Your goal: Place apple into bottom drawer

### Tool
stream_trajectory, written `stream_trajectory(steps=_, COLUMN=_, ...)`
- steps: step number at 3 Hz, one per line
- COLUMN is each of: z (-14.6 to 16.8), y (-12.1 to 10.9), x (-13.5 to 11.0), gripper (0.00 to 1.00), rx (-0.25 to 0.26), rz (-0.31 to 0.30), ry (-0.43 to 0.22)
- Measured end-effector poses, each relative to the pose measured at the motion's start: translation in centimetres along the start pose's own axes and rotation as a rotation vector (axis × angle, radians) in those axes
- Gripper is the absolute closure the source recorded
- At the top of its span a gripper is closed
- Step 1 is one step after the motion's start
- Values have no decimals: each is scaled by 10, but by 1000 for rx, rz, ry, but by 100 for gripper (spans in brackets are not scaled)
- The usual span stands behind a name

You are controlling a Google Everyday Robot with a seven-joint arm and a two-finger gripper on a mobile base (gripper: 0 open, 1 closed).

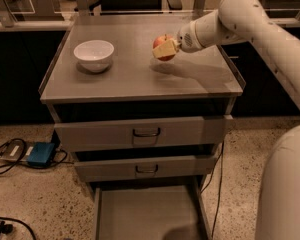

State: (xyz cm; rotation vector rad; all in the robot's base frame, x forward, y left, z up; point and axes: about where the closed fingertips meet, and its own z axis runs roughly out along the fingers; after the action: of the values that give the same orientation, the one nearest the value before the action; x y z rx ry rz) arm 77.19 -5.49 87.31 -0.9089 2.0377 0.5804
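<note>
The red-orange apple [162,45] is held in my gripper [163,49] just above the grey cabinet top [135,71], right of centre. The pale fingers [165,49] close around its front. The white arm reaches in from the upper right. The bottom drawer [147,213] is pulled open at the foot of the cabinet, directly below, and its flat floor is bare.
A white bowl [94,54] stands on the left of the cabinet top. The two upper drawers [145,132] with dark handles are shut. A blue box [41,154] and cables lie on the floor at left. The robot's white body [285,189] fills the lower right.
</note>
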Motion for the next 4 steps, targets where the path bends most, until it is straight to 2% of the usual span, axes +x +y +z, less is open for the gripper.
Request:
stream_trajectory(steps=1, z=-47, y=9, x=-7, gripper=100, rx=36, rz=-36, ry=-54)
stream_trajectory(steps=2, z=-100, y=36, x=7, gripper=100, rx=82, rz=-73, ry=-106)
stream_trajectory(steps=3, z=-128, y=56, x=34, gripper=100, rx=118, rz=-82, ry=-111)
stream_trajectory(steps=4, z=-158, y=81, x=76, gripper=100, rx=153, rz=-53, ry=-108)
